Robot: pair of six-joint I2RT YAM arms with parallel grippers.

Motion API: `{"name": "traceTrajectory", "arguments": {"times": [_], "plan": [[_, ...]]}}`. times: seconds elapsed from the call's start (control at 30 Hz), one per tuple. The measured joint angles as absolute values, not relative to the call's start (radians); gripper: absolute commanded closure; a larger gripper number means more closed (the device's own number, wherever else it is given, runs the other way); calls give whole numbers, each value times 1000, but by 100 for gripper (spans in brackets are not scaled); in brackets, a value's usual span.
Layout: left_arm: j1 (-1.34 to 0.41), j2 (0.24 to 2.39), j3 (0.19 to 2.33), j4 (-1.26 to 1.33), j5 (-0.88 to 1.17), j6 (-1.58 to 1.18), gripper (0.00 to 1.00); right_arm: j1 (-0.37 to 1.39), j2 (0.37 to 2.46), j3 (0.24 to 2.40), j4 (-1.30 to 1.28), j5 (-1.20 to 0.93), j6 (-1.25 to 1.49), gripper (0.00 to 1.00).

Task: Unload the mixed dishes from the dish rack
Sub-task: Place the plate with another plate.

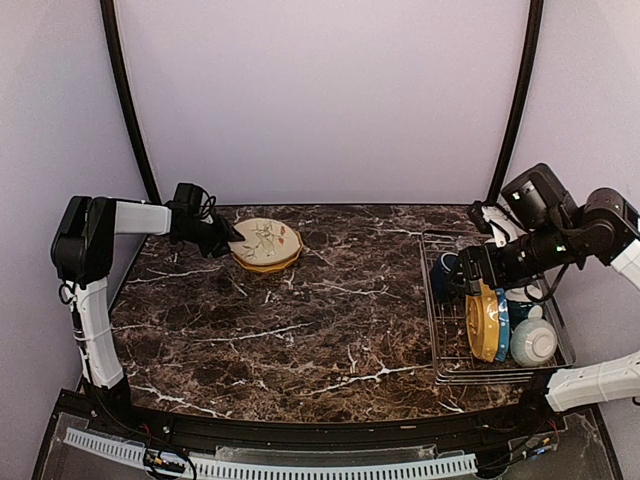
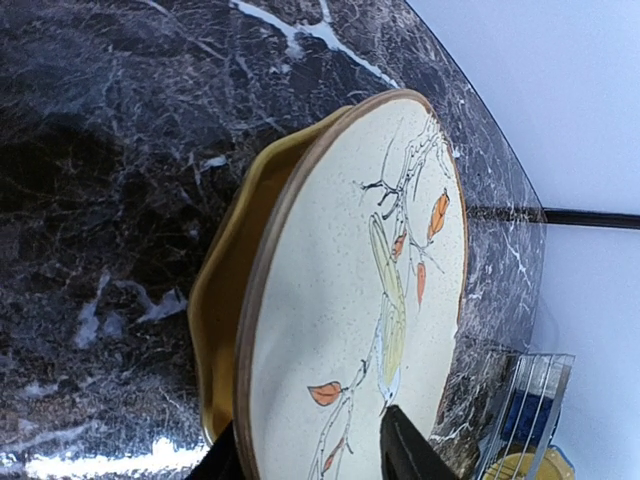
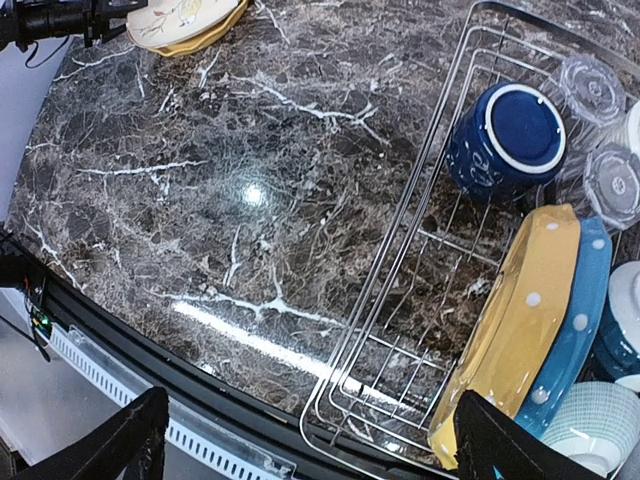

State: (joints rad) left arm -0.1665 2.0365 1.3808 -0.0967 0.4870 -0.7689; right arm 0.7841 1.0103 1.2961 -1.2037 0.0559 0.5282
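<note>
Table (image 1: 300, 320): dark marble, white veining.
Cream plate (image 1: 266, 241): lies flat on a yellow plate (image 1: 272, 266), far left area of the table.
Left pincer (image 1: 226, 238): at the left rim of that stack; jaws partly open.
Dish rack (image 1: 440, 372): right side of the table.
Rack contents: upright yellow dish (image 1: 484, 322) touching a blue plate (image 1: 503, 322); pale bowl (image 1: 533, 343) just beside them; dark blue cup (image 1: 444, 272) at the far left corner.
Right arm (image 1: 545, 245): above the far half of the rack.

The tabletop (image 3: 250, 190) is dark, white-veined marble-look stone, polished enough to mirror a lamp. The dish rack (image 3: 365, 300) is bright silver metal wire. The cream plate (image 2: 350, 300) has a speckled, satin ceramic glaze; the yellow plate (image 2: 225, 290) under it shines. The dark blue cup (image 3: 505, 135) and the yellow dotted plate (image 3: 510, 310) are glossy glazed ceramic. The tumbler (image 3: 592, 88) is clear glass.
</note>
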Motion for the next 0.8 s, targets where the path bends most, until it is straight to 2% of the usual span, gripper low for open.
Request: {"name": "traceTrajectory", "arguments": {"times": [0.13, 0.27, 0.4, 0.6, 0.8], "plan": [[-168, 2037, 1392, -146, 461, -730, 46, 784, 1009, 1296, -1245, 46, 584, 12], [-178, 2035, 1393, -197, 423, -687, 31, 780, 1003, 1296, -1272, 83, 645, 29], [-204, 2017, 1393, -246, 371, -638, 22, 776, 1005, 1295, -1303, 142, 702, 32], [-234, 1937, 1390, -299, 305, -579, 15, 757, 1006, 1274, -1320, 209, 730, 37], [-252, 1790, 1330, -311, 266, -553, 11, 683, 1010, 1206, -1290, 213, 701, 48]]}}
